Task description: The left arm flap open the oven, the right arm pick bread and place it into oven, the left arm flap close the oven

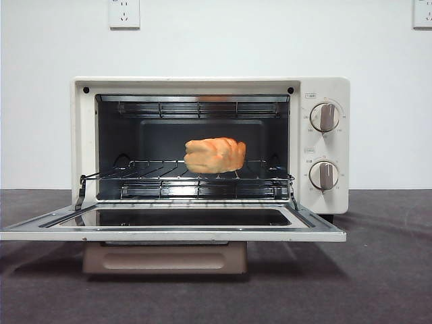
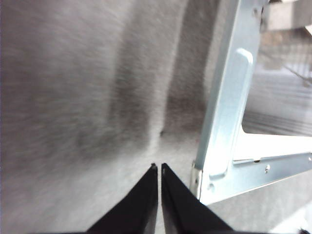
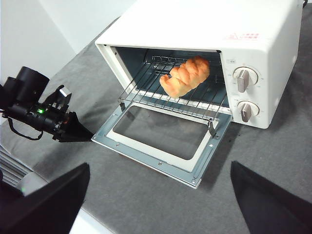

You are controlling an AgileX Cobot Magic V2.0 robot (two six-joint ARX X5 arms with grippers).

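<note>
Bread [image 1: 214, 155] sits on the wire rack [image 1: 162, 177] inside the toaster oven [image 1: 324, 196], roughly mid-rack, a bit toward the knob side. Golden-brown, lumpy, resting free, nothing touching it. Oven door [image 1: 169, 226] is flapped fully down, lying flat in front of the oven mouth, glass facing up, beige handle [image 1: 164, 258] hanging under its front edge. Two beige knobs [image 1: 325, 117] on the panel beside the opening.

Progress, judged: open step done, bread placement done. Only the close is left.

Left pincer [image 2: 157, 168] is clenched, tips pressed together with nothing between them. It sits low over the grey tabletop [image 2: 73, 97], just beside the outer corner of the lowered oven door; the right wrist view shows it [image 3: 73, 131] at the door's corner on the side away from the knobs, tips close to the metal frame, contact can't be confirmed. Looks staged to get under the door edge and flip it up.

Right pincer [image 3: 161, 195] is released, jaws spread wide, empty, high above the tabletop and well apart from the oven front, clear of the door's swing.

Left view is blurred.
</note>
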